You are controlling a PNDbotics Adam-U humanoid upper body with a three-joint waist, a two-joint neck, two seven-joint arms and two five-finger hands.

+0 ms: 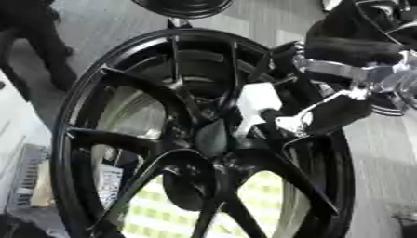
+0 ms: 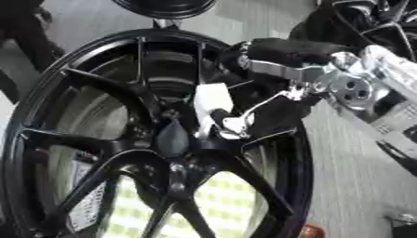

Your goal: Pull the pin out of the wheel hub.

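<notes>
Pinching the white pin (image 1: 259, 103) at the wheel hub (image 1: 208, 139), right hand (image 1: 342, 88).

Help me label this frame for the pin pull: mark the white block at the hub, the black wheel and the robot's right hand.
white block (image 1: 259, 100), left eye view, its flat front face.
black wheel (image 1: 106, 139), left eye view, a left spoke.
right hand (image 2: 281, 111), right eye view, black finger reaching to the block.

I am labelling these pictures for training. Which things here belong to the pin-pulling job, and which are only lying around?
Part of the job:
- black wheel, its hub at the centre
- white pin beside the hub
- right hand, fingers curled at the pin

Just lying about:
- second dark wheel at the top edge
- small orange object at the bottom edge
</notes>
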